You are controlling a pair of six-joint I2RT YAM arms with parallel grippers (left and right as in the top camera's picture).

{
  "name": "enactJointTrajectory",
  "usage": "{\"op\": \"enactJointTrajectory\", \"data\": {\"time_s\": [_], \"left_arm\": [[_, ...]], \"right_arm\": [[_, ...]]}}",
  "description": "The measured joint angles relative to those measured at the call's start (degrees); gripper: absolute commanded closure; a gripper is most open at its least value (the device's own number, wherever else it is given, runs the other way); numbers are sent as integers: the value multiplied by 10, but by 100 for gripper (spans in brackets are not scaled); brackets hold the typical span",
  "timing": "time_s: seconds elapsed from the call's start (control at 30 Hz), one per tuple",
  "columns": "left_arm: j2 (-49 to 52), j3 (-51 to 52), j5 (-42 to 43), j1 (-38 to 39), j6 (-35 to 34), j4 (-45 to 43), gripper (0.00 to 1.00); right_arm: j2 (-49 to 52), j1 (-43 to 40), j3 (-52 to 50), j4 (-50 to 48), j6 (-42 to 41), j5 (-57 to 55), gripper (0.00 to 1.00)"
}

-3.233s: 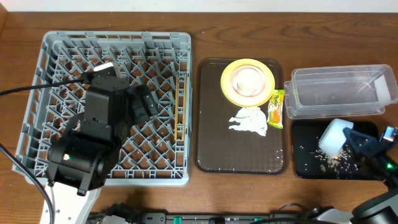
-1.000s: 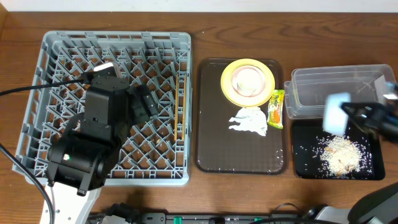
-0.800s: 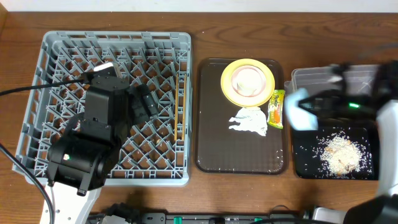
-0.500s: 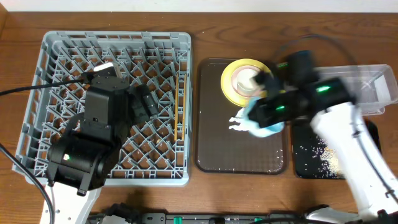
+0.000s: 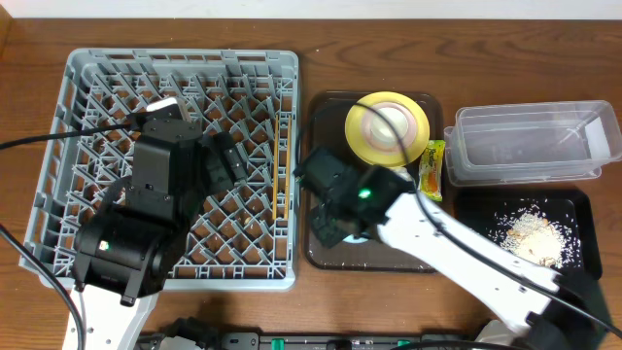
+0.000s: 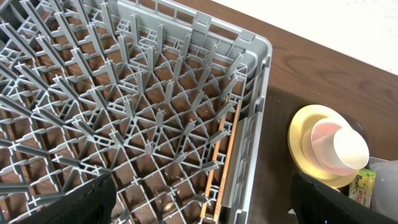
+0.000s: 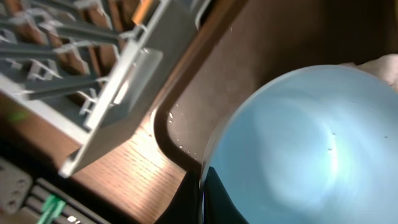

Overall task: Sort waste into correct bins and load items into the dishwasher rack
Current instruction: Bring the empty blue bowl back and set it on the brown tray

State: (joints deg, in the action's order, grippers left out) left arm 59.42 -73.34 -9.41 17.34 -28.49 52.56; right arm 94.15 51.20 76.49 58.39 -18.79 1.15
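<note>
Light blue bowl [image 7: 298,149] sits over the near left corner of the dark brown serving tray [image 5: 326,126], tipped so its hollow faces the wrist camera; the right gripper [image 7: 205,190] is clenched on the bowl's lower rim, a dark finger showing on each side of the edge; whether the bowl touches the tray cannot be told. At the tray's far end lies the round yellow plate [image 5: 423,131] with the small cream cup [image 5: 389,122] on it; the snack wrapper [image 5: 431,170] lies at the tray's right edge. Left of the tray stands the grey dishwasher rack [image 5: 87,78], with wooden chopsticks [image 6: 221,155] lying along its wall nearest the tray; the left gripper [image 6: 202,186] hangs over the rack, jaws spread wide, grasping nothing. Right of the tray, the clear tub [image 5: 535,141] lies beyond the black tub [image 5: 578,209], which holds rice scraps [image 5: 530,233].
</note>
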Motion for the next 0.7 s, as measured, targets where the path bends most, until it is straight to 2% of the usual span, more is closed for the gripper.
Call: {"op": "enactJointTrajectory", "data": {"time_s": [0.13,0.3,0.7], "left_arm": [[0,0,0,0,0,0,10],[0,0,0,0,0,0,10],[0,0,0,0,0,0,10]], "right_arm": [[38,8,0,0,-7,-18,99],[77,8,0,0,-15,-29,92],[81,7,0,10,-17,-31,82]]}}
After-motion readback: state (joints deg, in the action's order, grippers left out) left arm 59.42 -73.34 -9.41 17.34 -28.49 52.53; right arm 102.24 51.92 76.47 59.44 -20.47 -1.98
